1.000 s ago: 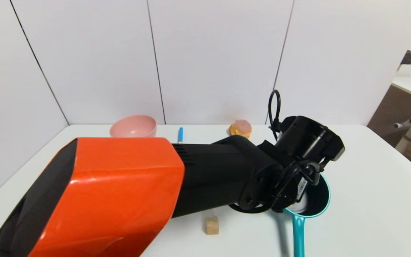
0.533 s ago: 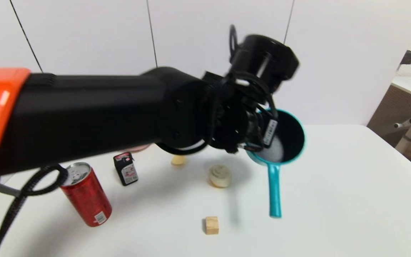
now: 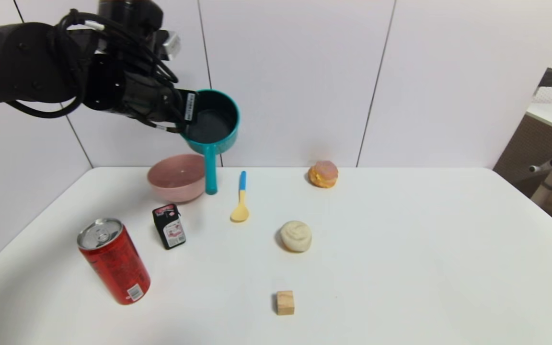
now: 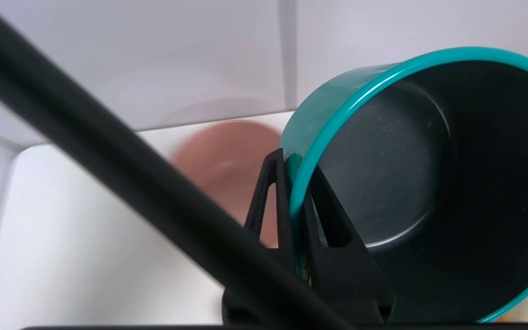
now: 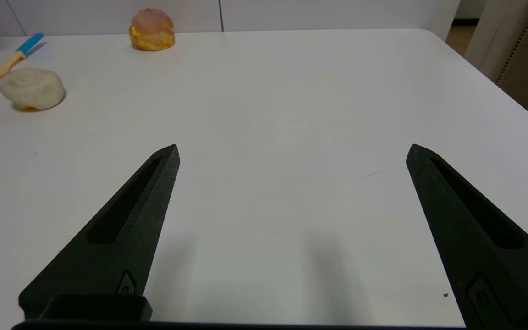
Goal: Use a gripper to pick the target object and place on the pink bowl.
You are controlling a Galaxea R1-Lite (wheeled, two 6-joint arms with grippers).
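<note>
1. White wall panels back a white surface.
2. High over its far left corner, the teal saucepan hangs tilted, handle pointing down, above and just right of the pink bowl.
3. One finger inside and one outside, the left pincer is clamped on the saucepan's rim.
4. Over bare surface, the right pincer is spread wide and holds nothing.
5. Nearby lie a yellow spoon, a red can and a white bun.

Red can, spoon, wooden cube
</note>
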